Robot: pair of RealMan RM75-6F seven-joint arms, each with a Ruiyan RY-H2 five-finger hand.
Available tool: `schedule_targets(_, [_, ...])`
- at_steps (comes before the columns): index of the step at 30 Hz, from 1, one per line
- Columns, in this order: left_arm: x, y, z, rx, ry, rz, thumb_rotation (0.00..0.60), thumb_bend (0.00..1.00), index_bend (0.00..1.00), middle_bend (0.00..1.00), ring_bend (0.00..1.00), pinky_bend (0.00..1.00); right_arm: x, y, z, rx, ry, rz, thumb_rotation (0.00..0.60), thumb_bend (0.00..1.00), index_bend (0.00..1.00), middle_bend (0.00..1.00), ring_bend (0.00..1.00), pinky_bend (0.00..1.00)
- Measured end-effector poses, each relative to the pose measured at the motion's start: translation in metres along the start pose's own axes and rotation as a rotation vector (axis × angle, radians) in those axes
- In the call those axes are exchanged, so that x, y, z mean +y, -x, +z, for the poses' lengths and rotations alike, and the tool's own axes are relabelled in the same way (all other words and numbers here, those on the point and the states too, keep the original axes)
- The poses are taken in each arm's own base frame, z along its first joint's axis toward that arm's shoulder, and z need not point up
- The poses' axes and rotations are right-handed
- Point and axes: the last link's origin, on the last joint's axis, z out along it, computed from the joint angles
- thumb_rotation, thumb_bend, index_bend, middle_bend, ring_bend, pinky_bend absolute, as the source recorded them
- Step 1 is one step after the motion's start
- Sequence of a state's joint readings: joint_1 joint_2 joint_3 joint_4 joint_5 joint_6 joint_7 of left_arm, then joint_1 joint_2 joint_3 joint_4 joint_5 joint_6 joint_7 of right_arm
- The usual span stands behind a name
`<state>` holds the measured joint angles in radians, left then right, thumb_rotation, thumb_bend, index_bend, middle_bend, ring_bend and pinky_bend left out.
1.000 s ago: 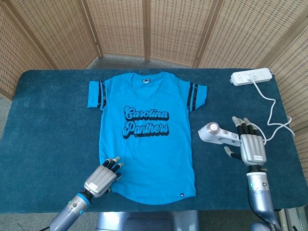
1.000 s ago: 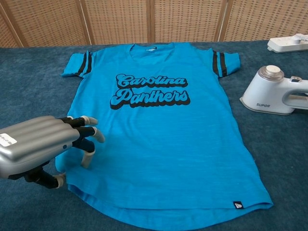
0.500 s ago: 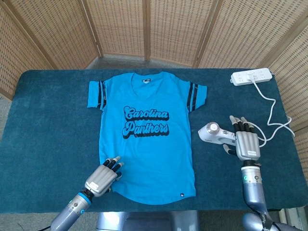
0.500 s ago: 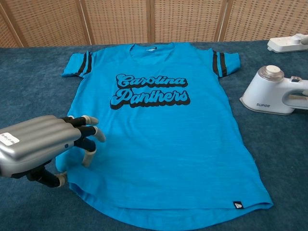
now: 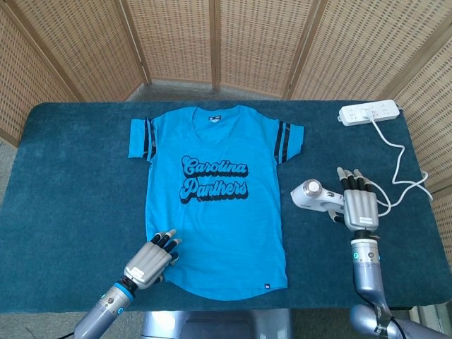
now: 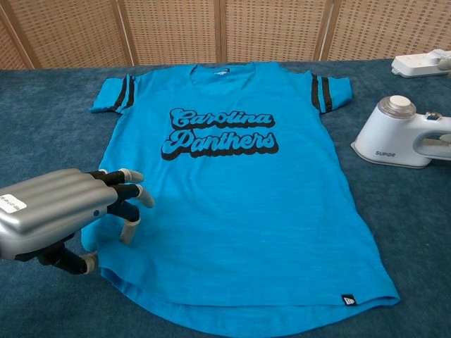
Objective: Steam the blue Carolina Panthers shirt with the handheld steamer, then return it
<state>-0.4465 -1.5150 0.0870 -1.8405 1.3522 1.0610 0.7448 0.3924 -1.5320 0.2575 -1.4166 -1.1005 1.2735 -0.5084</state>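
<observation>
Woven rattan screens (image 5: 212,42) stand in folded panels behind a table covered in dark teal cloth (image 5: 70,176), which runs edge to edge under everything in both views. At the near edge, the left hand (image 5: 152,260) rests over the lower left hem of the blue Carolina Panthers shirt (image 5: 215,198), its fingers (image 6: 127,193) curled downward with the tips on or just above the fabric and nothing held in them. From that hand the shirt spreads away flat and face up, the neck toward the screens, black stripes on both short sleeves and the script lettering across the chest. Beyond the shirt's far side edge, the right hand (image 5: 359,206) lies over the handle of the handheld steamer (image 5: 314,196), fingers extended and pointing toward the screens; whether they actually grip the handle cannot be told. The white steamer sits on the cloth just beside the shirt, its round head toward the shirt. Further out from the right hand, toward the back corner, a white power strip (image 5: 368,112) lies on the cloth, and its white cord (image 5: 399,159) loops back toward the hand.
</observation>
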Motion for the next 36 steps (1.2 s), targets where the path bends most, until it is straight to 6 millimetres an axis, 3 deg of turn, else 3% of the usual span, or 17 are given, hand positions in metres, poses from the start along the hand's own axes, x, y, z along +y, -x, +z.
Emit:
schedule_targets(12, [0.001, -0.001, 0.0, 0.005, -0.001, -0.005, 0.504, 0.45, 0.52, 0.19, 0.03, 0.14, 0.01, 0.016, 0.011, -0.018, 0.037, -0.072, 0.539, 0.29, 0.04, 0.14, 0.08, 0.16])
schedule_targets(21, [0.0, -0.001, 0.0, 0.001, -0.003, -0.009, 0.507, 0.45, 0.52, 0.19, 0.03, 0.14, 0.017, 0.026, 0.023, -0.002, 0.072, -0.114, 0.541, 0.32, 0.11, 0.2, 0.15, 0.23])
schedule_targets(29, [-0.001, 0.001, 0.0, -0.005, -0.005, -0.013, 0.507, 0.45, 0.52, 0.19, 0.03, 0.14, 0.02, 0.032, 0.032, 0.035, 0.09, -0.133, 0.578, 0.35, 0.27, 0.29, 0.28, 0.33])
schedule_targets(36, [-0.001, 0.003, 0.0, -0.009, -0.006, -0.02, 0.503, 0.45, 0.52, 0.19, 0.03, 0.14, 0.024, 0.038, 0.038, 0.064, 0.089, -0.142, 0.6, 0.39, 0.47, 0.45, 0.45, 0.43])
